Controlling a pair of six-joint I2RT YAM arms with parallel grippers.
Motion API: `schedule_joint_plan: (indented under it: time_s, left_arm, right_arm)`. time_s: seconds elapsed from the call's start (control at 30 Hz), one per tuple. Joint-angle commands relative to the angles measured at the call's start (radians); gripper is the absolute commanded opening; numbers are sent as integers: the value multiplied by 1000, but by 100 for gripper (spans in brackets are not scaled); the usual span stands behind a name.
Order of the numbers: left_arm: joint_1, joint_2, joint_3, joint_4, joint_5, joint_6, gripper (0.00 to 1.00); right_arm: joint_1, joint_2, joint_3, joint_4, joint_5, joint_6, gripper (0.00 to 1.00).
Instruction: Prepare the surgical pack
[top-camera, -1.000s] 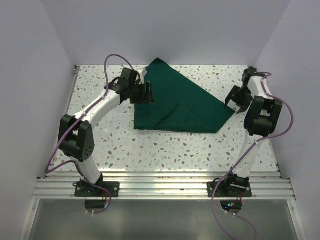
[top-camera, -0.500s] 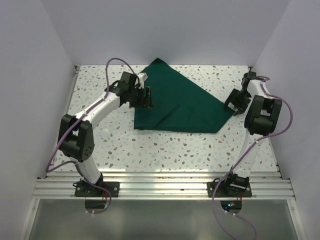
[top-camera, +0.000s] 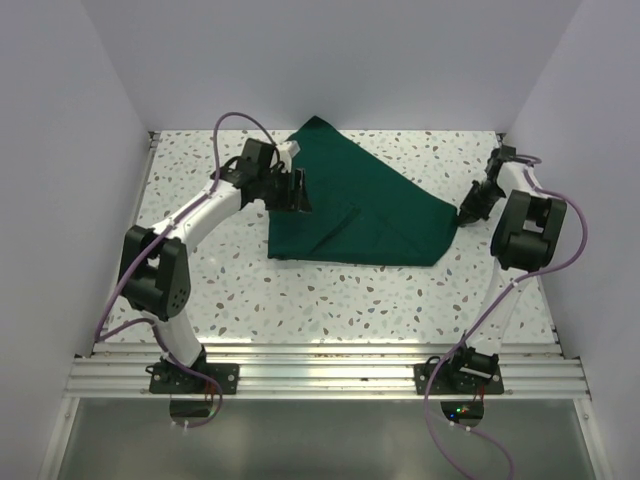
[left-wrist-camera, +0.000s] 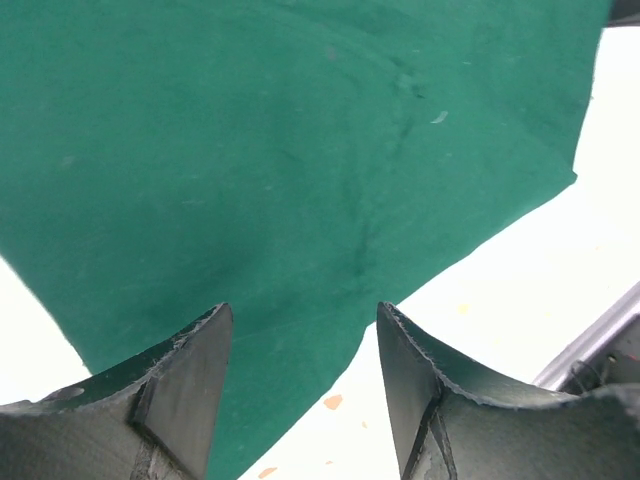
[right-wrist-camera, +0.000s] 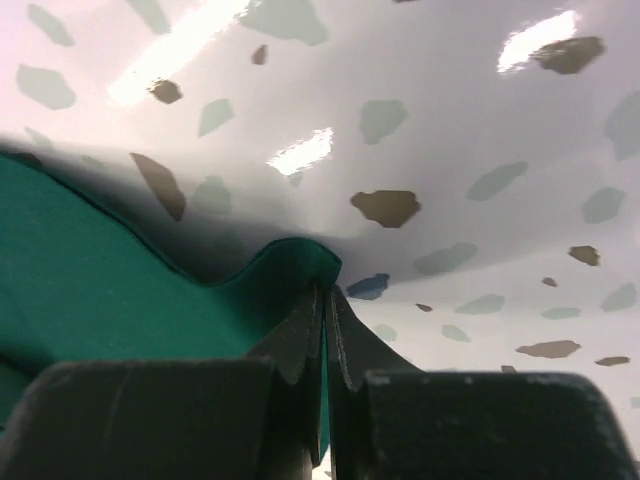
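Top view, cloth: we see the dark green cloth lying folded and flat on the speckled table, in the far middle. One corner points to the far edge and another points right.
Top view, left gripper: the left gripper hangs over the cloth's left edge with its jaws spread.
Top view, right gripper: the right gripper sits down at the cloth's right corner.
Top view, change: a second ago the right gripper stood a little farther back, above that corner. It has since dropped and tilted onto it. The left gripper has barely moved over the cloth. The cloth's right corner has shifted slightly left.
Left wrist view, gripper: we see the left gripper wide open with nothing between its jaws.
Left wrist view, cloth: the dark green cloth fills most of the frame beneath the jaws, with pale table showing to the right. The tips do not touch the cloth.
Right wrist view, gripper: the right gripper is closed, its jaws pressed together on the very tip of the cloth's corner.
Right wrist view, cloth: the dark green cloth spreads to the left. Its corner is raised in a small ridge at the jaws, just above the glossy table.
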Motion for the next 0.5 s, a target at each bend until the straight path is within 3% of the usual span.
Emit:
schedule_joint_plan:
  time_s: [0.0, 0.3, 0.47]
  left_arm:
    - [-5, -4, 23, 78, 97, 28, 63]
    - [-100, -21, -13, 149, 105, -26, 60]
    - [-97, -52, -33, 132, 4, -66, 59]
  right_arm:
    - [38, -52, -1, 27, -80, 4, 0]
    - [166, -185, 148, -74, -138, 39, 0]
    - [248, -241, 208, -71, -184, 103, 0]
